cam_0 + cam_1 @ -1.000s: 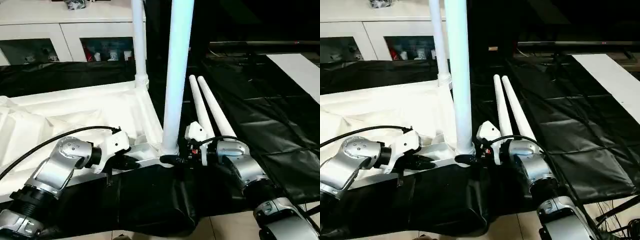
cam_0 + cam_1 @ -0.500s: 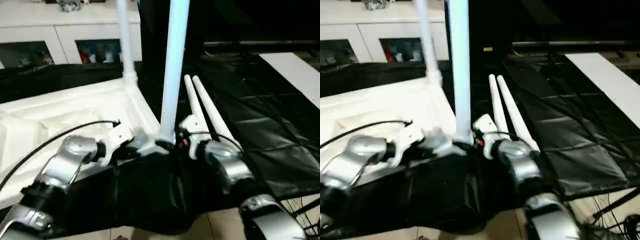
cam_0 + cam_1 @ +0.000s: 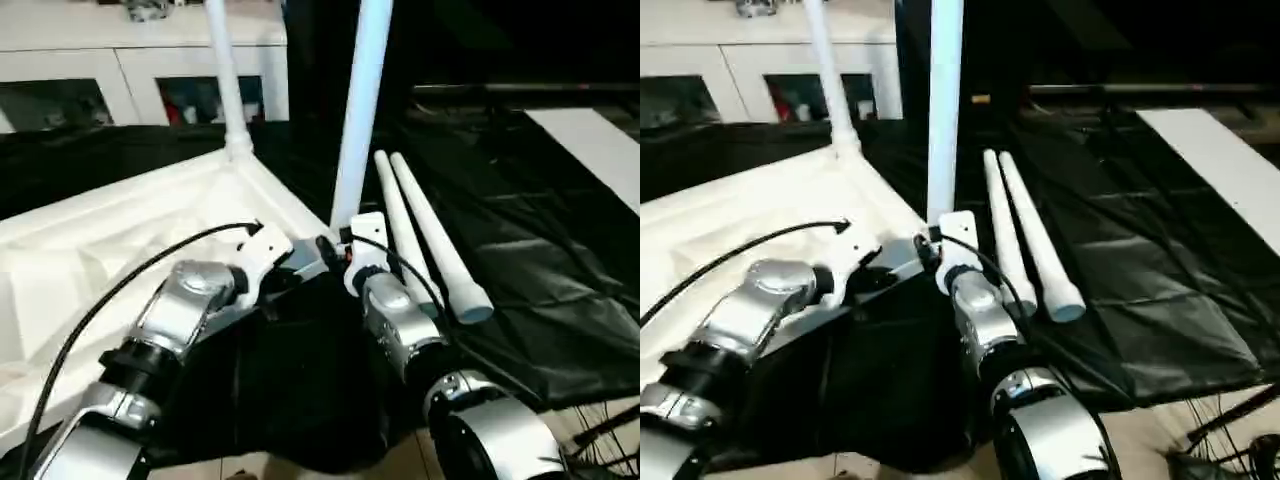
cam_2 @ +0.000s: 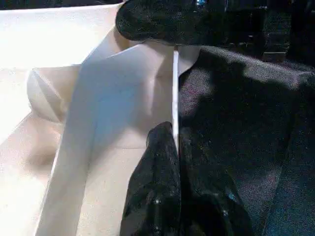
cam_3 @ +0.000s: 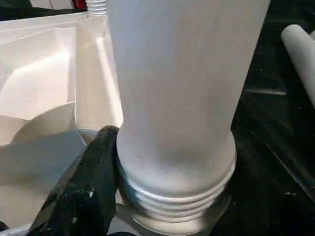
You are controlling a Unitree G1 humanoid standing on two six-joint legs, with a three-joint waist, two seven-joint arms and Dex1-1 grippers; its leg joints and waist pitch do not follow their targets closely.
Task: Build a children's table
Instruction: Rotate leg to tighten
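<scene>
Two end effectors at tabletop [image 3: 110, 235] corner: left [image 4: 174, 147] pinching rim, right [image 5: 162, 162] clamped around upright leg [image 3: 362, 110] base

A white cabinet [image 3: 140, 60] with glass doors stands at the back, black sheeting [image 3: 540, 270] covering the pale floor [image 3: 600, 440].

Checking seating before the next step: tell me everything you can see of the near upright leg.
The near leg is a white, smooth, round plastic-looking post, standing upright in the tabletop's near corner socket. Threaded ridges at its base show above the socket, so it looks not fully screwed in. The right gripper is at its base, with one black finger against the threaded end; the other finger is hidden. The leg's top runs out of the picture.
</scene>
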